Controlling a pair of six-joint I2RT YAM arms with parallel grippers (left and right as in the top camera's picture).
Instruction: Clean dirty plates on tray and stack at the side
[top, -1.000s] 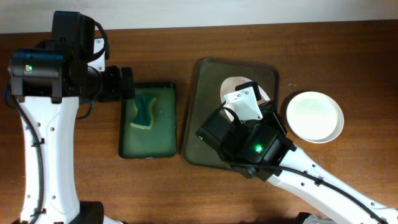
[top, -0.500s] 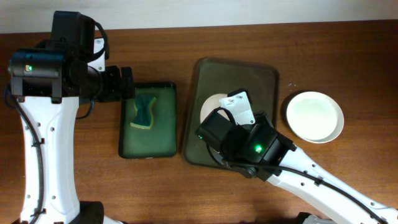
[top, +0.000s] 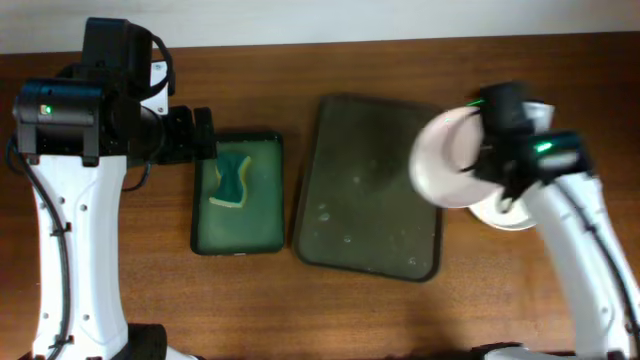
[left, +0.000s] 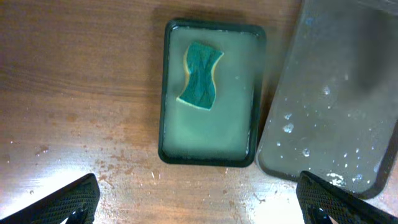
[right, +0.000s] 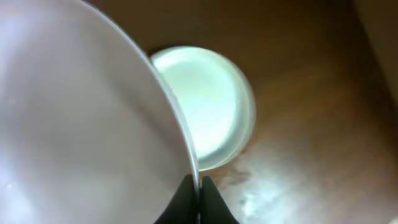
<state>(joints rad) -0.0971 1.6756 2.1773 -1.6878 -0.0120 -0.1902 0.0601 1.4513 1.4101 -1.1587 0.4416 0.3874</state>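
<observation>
My right gripper (right: 198, 193) is shut on the rim of a white plate (top: 445, 160), (right: 81, 124) and holds it tilted in the air over the right edge of the dark tray (top: 365, 190). A second white plate (right: 208, 106) lies on the table right below and beside it, mostly hidden in the overhead view (top: 515, 218). My left gripper (left: 199, 202) is open and empty above bare table by the back left corner of the green basin (left: 208, 93). The tray (left: 336, 93) is wet and holds no plate.
The green basin (top: 238, 195) holds a green sponge (top: 232, 178), (left: 200, 74), left of the tray. The left arm (top: 80, 150) stands along the table's left side.
My right gripper lifted the plate off the tray and swung it from the tray's middle to the right, above the plate on the table. The left arm has not moved.
</observation>
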